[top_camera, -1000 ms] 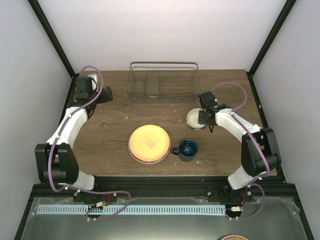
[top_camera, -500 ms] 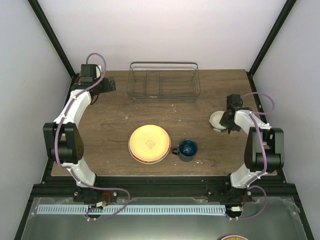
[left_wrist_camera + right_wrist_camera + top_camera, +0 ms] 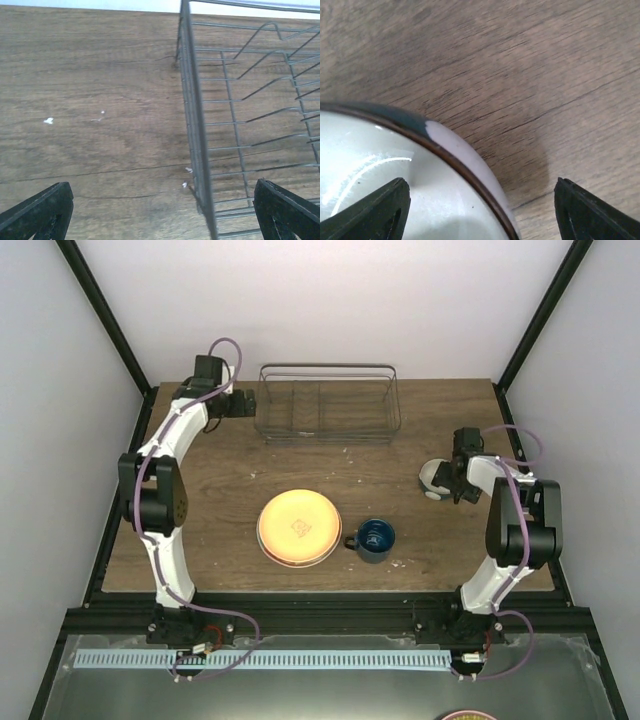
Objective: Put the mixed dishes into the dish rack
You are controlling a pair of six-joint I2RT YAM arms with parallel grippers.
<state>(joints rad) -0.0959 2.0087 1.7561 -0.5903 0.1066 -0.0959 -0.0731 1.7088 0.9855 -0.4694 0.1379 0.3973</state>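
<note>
Dark wood tabletop, grey wire dish rack sat top ctr, left gripper spread by its frame-left wall, right gripper spread astride small white-and-teal bowl rim at right, orange-yellow round plate & dark blue mug lay ctr.

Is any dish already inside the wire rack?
No, the dish rack holds nothing; the orange plate and the blue mug stand on the table.

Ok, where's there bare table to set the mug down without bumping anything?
Bare wood lies between the dish rack and the orange plate, and left of that plate. Crowded spots: the dark blue mug beside the plate, and the bowl at the right gripper.
</note>
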